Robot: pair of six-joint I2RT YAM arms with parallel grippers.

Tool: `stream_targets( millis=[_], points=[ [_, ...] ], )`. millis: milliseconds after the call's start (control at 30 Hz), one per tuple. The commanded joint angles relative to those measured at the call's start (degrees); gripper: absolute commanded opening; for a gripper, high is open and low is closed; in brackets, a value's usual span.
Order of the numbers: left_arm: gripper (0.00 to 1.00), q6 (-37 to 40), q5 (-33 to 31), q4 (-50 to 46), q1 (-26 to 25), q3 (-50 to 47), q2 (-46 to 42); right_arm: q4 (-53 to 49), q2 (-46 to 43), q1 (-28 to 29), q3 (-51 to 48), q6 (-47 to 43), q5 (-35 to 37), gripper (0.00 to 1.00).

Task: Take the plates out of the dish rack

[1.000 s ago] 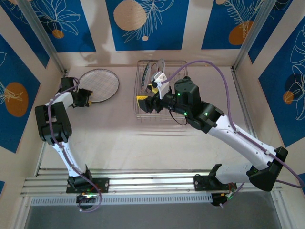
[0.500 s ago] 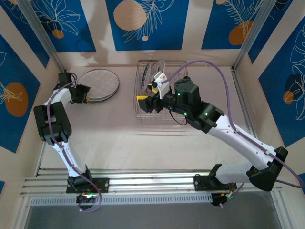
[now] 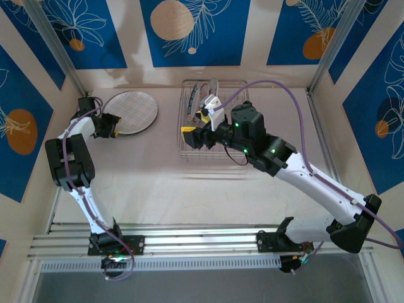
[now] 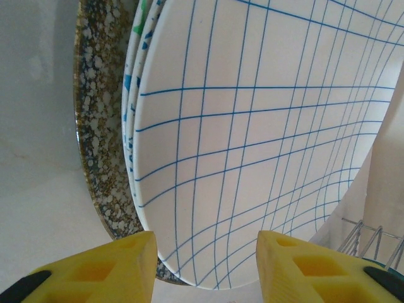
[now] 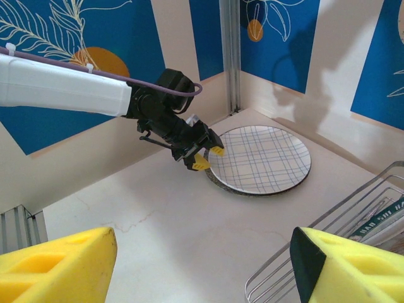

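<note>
Left wrist view is revealing three stacked plates (image 4: pixel 252 126), grid-patterned uppermost, just beyond the parted, empty jaws of the left gripper (image 4: pixel 205 252). Overhead, the right gripper (image 3: pixel 196 123) is hovering wide open above the dish rack (image 3: pixel 185 153) holding further plates (image 3: pixel 201 95).

Overhead camera looks down; all 3 views share the stacked plates (image 5: pixel 259 158).

You're looking across a round white plate with blue grid lines (image 4: pixel 265 139). It overlaps a blue-and-green patterned plate (image 4: pixel 131 113) and a speckled grey-gold plate (image 4: pixel 101 145). Its lower rim sits between your left gripper's (image 4: pixel 205 265) parted yellow fingers (image 4: pixel 101 271). Silver wire rack bars (image 4: pixel 369 237) show at lower right.
</note>
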Motion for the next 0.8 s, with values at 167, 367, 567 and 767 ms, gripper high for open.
stream_targets(
  millis=[167,367,567,767],
  points=[
    [0.46,1.04,-0.23,-1.14,0.80,1.16,-1.96,-3.61,-1.55,-0.81,2.15,0.76,7.94,0.74],
    [0.54,0.45,0.33,-0.27,-0.67,0.25,-8.76,-18.55,2.89,-10.41,12.76,11.16,16.19,0.71],
    [0.64,-0.33,0.52,3.64,-5.69,-3.09,-18.66,-28.25,10.62,-21.61,22.69,21.78,12.58,0.65],
    [0.73,4.16,-3.60,3.53,-14.96,-4.29,-29.59,-32.24,20.81,-24.88,30.91,25.53,11.01,0.62]
  ],
)
